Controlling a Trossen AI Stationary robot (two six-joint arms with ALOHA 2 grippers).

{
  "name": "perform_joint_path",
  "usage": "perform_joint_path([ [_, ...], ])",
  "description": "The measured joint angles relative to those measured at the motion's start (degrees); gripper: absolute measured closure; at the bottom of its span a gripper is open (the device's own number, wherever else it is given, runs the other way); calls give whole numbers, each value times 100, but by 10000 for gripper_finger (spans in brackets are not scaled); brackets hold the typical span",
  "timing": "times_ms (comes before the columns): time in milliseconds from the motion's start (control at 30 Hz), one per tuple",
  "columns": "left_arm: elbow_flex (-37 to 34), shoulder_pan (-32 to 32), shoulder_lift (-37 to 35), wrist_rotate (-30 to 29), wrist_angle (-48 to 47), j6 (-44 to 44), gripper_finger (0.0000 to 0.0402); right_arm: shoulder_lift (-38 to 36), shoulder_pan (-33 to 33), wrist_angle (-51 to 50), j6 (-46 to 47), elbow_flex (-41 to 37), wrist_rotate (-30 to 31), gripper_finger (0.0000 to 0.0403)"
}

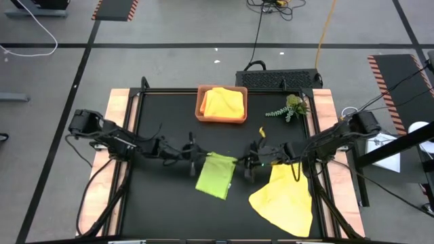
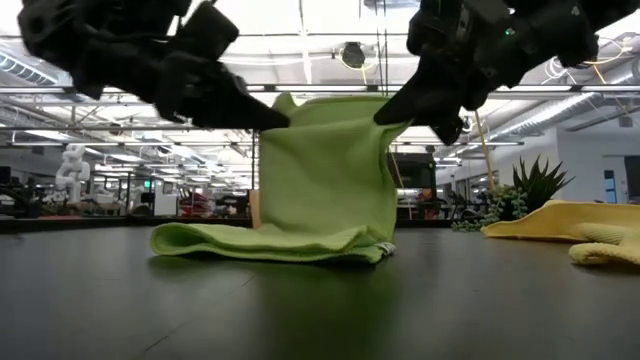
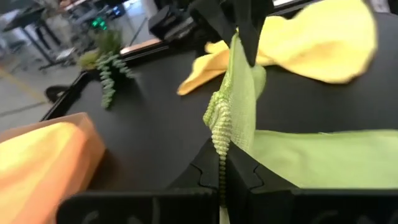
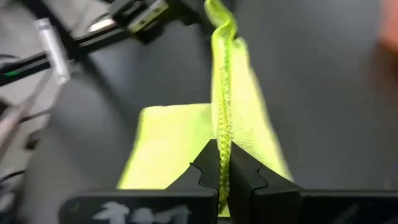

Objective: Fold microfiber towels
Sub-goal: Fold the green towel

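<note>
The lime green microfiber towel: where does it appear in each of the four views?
High view: lime green microfiber towel at table centre, between both grippers.
Low view: centre, upper edge lifted, lower part lying on the table.
Left wrist view: centre, running right.
Right wrist view: centre.
Shared landmark: the loose yellow towel beside it, seen in the high, low and left wrist views.
</note>
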Motion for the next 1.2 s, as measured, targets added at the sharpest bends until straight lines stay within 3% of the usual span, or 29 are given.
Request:
perform_joint_path([
  [167, -237, -419, 1, -133, 30, -16, 398, 613, 160, 848, 40, 1, -422, 403],
  [367, -288, -958, 167, -281, 139, -12, 398, 964, 309, 1225, 176, 2, -468, 403],
  [633, -270, -1237, 621, -266, 180, 82, 389, 1614, 461, 2001, 380, 26, -746, 403],
  [900, -260, -1390, 1003, -78, 273, -150, 397, 1970, 661, 2096, 356, 295, -762, 403],
  [1200, -282, -1637, 944, 75, 193, -308, 354, 2088, 878, 2108, 318, 319, -986, 383],
])
